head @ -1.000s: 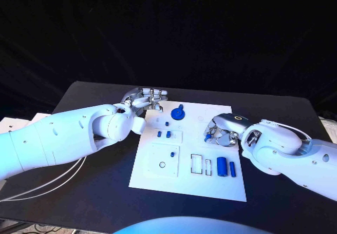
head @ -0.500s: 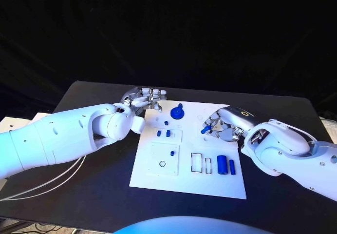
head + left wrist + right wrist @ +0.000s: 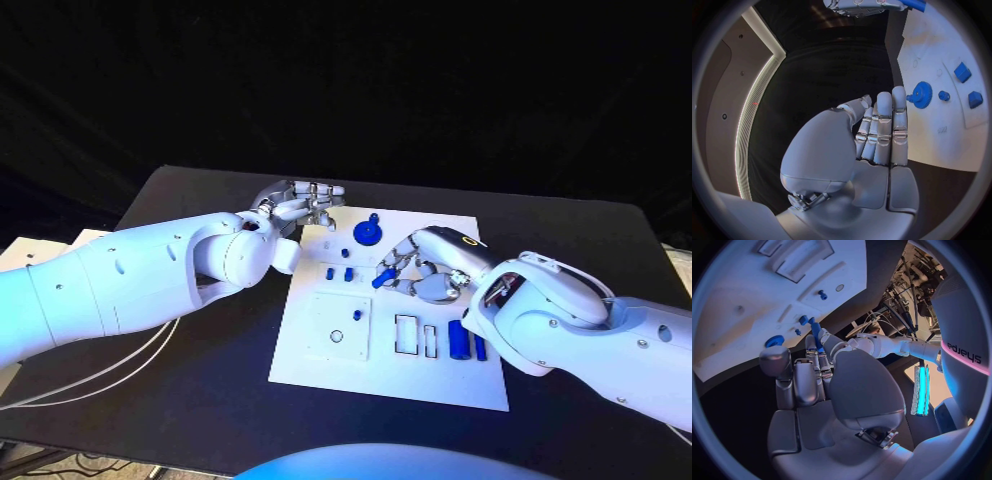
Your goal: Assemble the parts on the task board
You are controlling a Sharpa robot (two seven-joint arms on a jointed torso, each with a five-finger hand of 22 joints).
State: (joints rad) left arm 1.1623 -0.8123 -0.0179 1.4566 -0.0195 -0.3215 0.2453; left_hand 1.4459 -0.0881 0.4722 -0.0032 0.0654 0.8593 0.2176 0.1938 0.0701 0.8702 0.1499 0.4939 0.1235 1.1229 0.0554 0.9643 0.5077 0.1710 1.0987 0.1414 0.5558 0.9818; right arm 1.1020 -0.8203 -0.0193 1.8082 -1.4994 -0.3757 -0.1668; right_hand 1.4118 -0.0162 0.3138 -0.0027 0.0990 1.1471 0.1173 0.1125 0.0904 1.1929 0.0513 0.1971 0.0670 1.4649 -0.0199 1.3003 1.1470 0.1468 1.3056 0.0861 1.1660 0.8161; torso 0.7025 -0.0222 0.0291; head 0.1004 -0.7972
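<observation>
Peg (image 3: 384,279) pinched in right hand (image 3: 423,272) mid-frame over board (image 3: 387,375), likely for insertion; left hand (image 3: 296,205) empty, fingers together, parked upper-left.

Robotics laboratory test bench. A black table (image 3: 188,390) stands before a black backdrop and carries a white task board (image 3: 433,385) with cut-out recesses and small blue parts (image 3: 457,340). Two white robot arms reach over it; loose cables (image 3: 87,385) trail off the table's edge, and equipment racks (image 3: 911,277) stand behind.
</observation>
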